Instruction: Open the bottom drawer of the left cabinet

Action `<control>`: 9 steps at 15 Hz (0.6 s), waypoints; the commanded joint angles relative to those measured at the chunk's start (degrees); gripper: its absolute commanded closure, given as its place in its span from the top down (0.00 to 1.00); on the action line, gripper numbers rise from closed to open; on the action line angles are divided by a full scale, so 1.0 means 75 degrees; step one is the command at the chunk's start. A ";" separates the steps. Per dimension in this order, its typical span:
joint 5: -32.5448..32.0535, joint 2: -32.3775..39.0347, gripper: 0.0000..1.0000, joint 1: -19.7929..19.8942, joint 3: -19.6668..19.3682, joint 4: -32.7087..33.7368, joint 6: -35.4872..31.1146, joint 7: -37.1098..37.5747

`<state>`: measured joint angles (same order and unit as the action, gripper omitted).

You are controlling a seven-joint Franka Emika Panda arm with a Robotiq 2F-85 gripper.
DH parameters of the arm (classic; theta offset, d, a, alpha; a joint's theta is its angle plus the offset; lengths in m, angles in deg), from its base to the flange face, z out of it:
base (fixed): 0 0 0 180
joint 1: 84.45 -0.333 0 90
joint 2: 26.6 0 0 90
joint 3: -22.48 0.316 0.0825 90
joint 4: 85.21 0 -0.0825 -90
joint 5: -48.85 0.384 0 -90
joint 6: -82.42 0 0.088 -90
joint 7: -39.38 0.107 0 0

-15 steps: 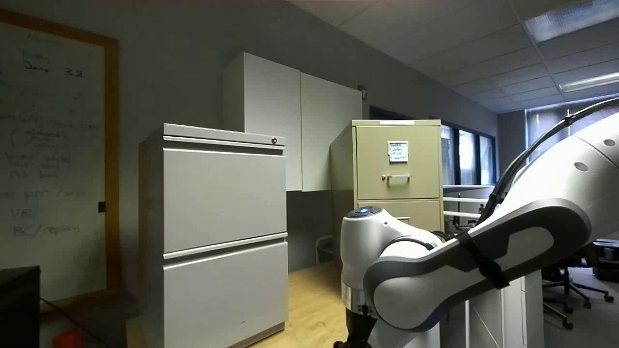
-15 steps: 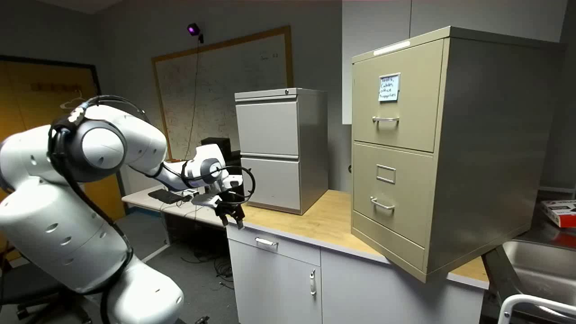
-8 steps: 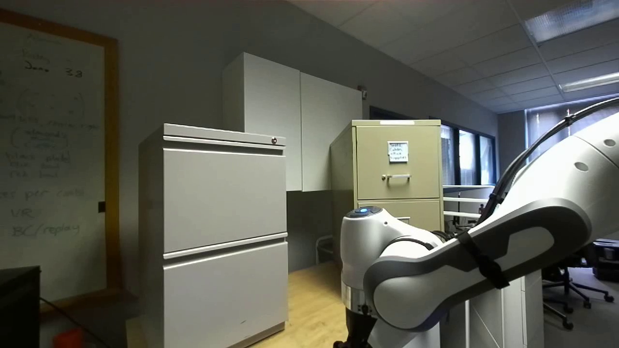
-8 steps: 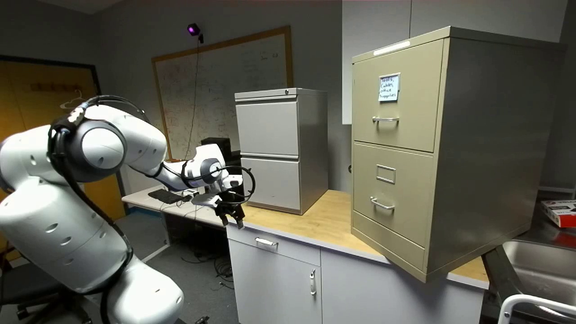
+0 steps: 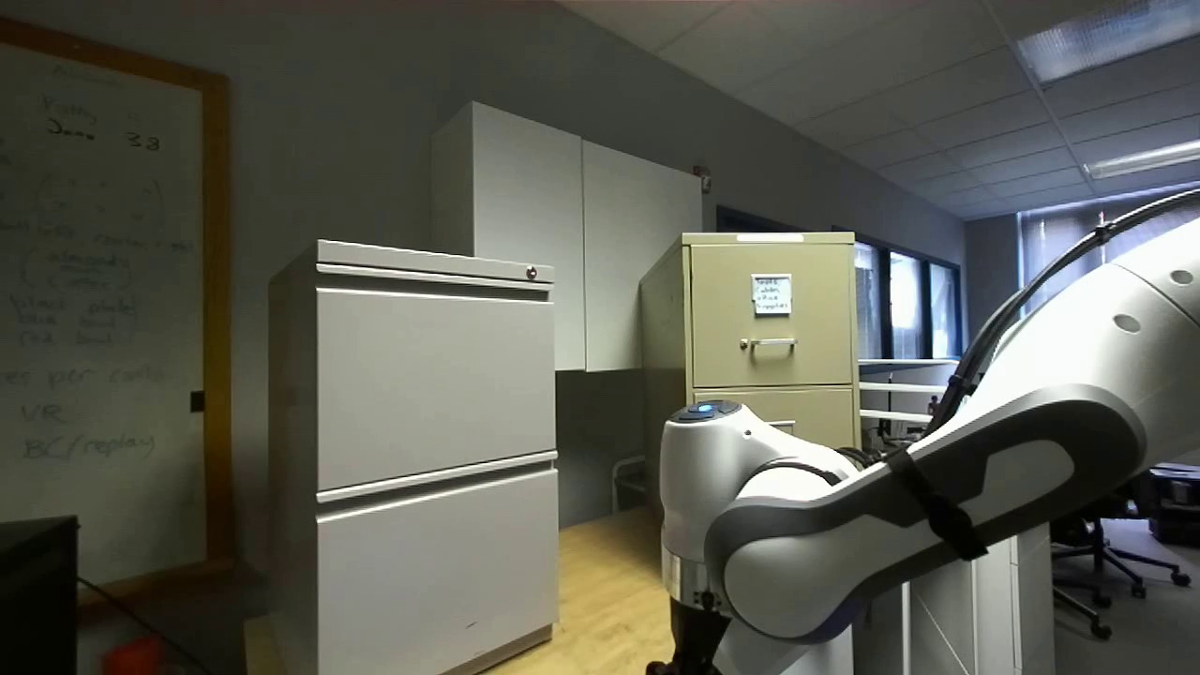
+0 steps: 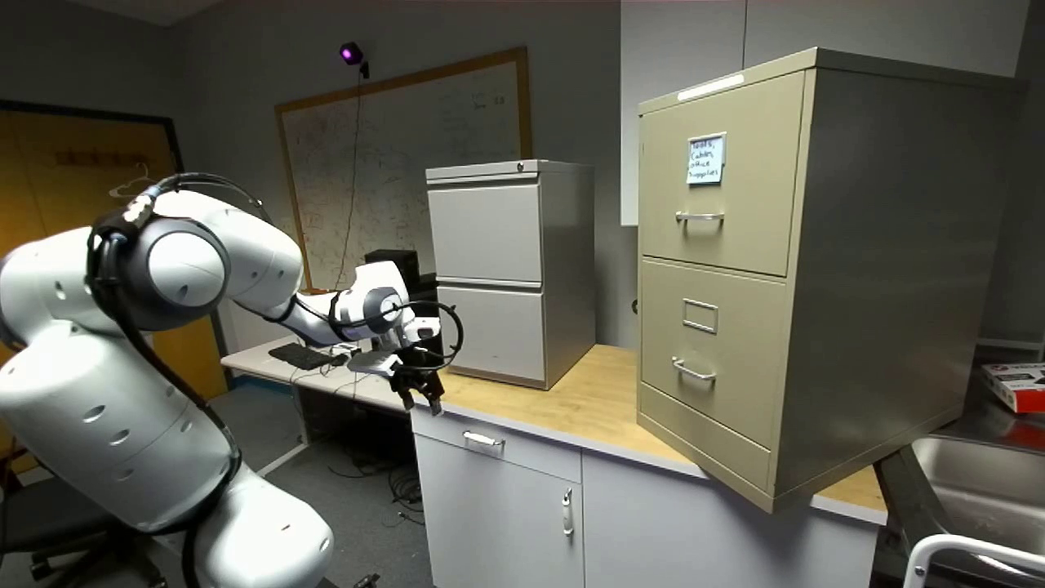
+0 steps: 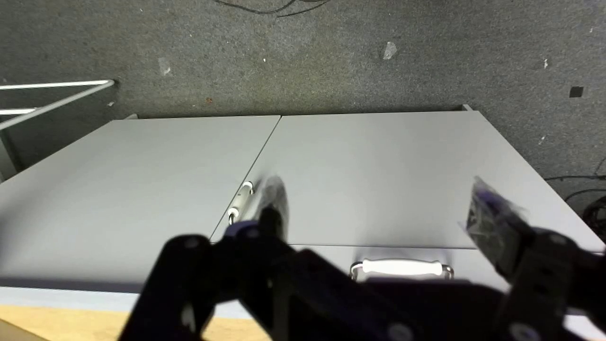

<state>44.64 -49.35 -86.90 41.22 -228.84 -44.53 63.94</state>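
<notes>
The right cabinet is the beige filing cabinet (image 6: 890, 261) on the wooden counter; it also shows in an exterior view (image 5: 664, 375). Its bottom drawer (image 6: 743, 335) is shut flush, with an empty label frame and a silver bar handle (image 6: 694, 371). In an exterior view only the top strip of this drawer (image 5: 825, 408) shows, as my arm hides the rest. My gripper (image 6: 422, 402) points down by the counter's front edge, well apart from the beige cabinet. In the wrist view the gripper (image 7: 378, 189) has its fingers spread wide with nothing between them. Only a small corner of the beige cabinet is in the wrist view.
The light-grey two-panel cabinet (image 6: 490, 237) stands on the counter (image 6: 563, 408) near my gripper. Below the counter, a white drawer handle (image 7: 402, 267) and a door handle (image 7: 240, 201) stick out. A sink (image 6: 980, 474) lies beside the beige cabinet. Wall cupboards (image 5: 525, 234) hang behind.
</notes>
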 commanded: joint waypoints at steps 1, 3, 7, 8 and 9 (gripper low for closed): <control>-0.0081 0.0020 1.00 -0.0170 -0.0165 0.0011 0.0022 0.0058; -0.0025 0.0101 1.00 -0.0181 -0.0214 0.0096 0.0004 0.0069; -0.0362 0.0321 1.00 0.0065 -0.0170 0.0459 0.0054 0.0545; -0.0463 0.0376 1.00 0.0144 -0.0195 0.0590 -0.0015 0.0699; -0.0551 0.0442 1.00 0.0210 -0.0225 0.0726 -0.0068 0.0847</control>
<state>43.09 -48.35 -86.58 40.10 -227.37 -44.88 66.73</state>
